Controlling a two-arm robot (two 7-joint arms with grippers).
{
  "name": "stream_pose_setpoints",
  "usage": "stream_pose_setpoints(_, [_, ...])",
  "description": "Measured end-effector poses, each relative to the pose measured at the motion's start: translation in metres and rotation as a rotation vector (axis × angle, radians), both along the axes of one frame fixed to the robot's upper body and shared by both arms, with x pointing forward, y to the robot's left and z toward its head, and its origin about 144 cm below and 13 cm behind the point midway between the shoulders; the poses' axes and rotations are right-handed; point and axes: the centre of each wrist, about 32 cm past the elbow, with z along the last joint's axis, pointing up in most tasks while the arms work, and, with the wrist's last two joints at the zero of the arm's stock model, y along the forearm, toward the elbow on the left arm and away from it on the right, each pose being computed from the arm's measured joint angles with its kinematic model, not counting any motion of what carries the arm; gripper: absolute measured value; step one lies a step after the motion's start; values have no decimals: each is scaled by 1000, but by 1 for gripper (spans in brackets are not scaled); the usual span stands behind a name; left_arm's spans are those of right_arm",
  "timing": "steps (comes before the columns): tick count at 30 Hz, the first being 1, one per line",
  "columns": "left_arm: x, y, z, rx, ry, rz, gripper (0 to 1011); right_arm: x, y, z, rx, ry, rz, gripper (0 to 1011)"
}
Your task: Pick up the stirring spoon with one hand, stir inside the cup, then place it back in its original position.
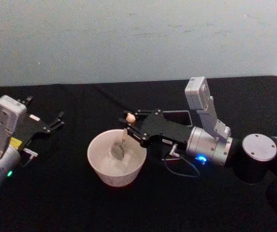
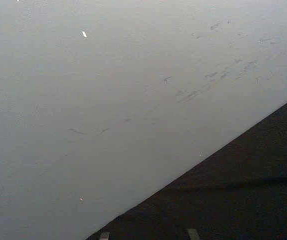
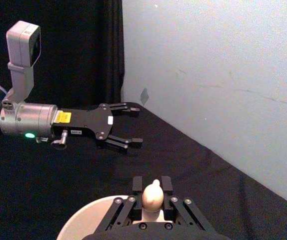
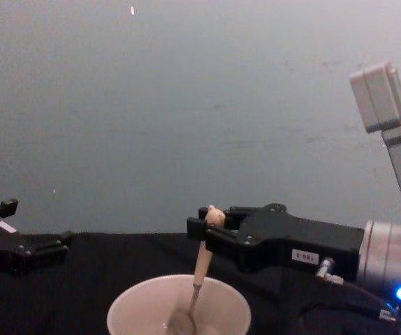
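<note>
head looks down, chest looks level; both share the cup.

Your right gripper reaches in from the right edge, level above the black worktop, its jaws closed on the spoon just under the knob. You can see the spoon hanging nearly upright, slightly tilted, with its bowl down inside the cup. The cup sits at the lower edge, directly below the jaws. Behind the gripper, the silver wrist shows 1 blue light, and a grey camera stands above it. Your left gripper is at the left edge, jaws apart, well clear of the cup.
</note>
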Motion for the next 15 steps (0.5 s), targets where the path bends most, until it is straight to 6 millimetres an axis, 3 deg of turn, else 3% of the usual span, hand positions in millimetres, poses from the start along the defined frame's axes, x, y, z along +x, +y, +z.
stream_pose_setpoints(15, [0,0,0,0,0,0,1001,-8,-13,6,-8,-14,2,211])
